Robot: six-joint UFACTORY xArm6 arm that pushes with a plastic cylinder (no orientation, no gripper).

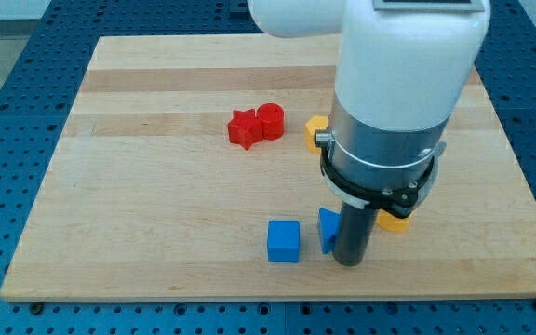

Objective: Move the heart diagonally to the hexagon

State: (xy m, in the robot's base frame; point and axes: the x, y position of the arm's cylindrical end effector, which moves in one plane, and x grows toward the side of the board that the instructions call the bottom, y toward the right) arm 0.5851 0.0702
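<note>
My tip (pixel 349 261) rests on the desk (pixel 156 214), touching a partly hidden blue block (pixel 327 228) on its left; this rod end effector has no jaws. A blue cube (pixel 283 241) lies further left, a yellow block (pixel 395 221) just right, and another yellow block (pixel 315 132) above; which block is the heart or hexagon is unclear.

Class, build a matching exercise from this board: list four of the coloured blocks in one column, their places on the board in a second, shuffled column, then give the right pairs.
Column 1
1. red star block
2. red round block
3. blue cube
4. blue block partly hidden by the arm

Column 2
A. touching the star on the view's right
B. right beside my tip, on its left in the view
C. leftmost of the red pair
D. near the view's bottom, apart from my tip, left of the other blue block

Pairs: 1-C, 2-A, 3-D, 4-B
</note>
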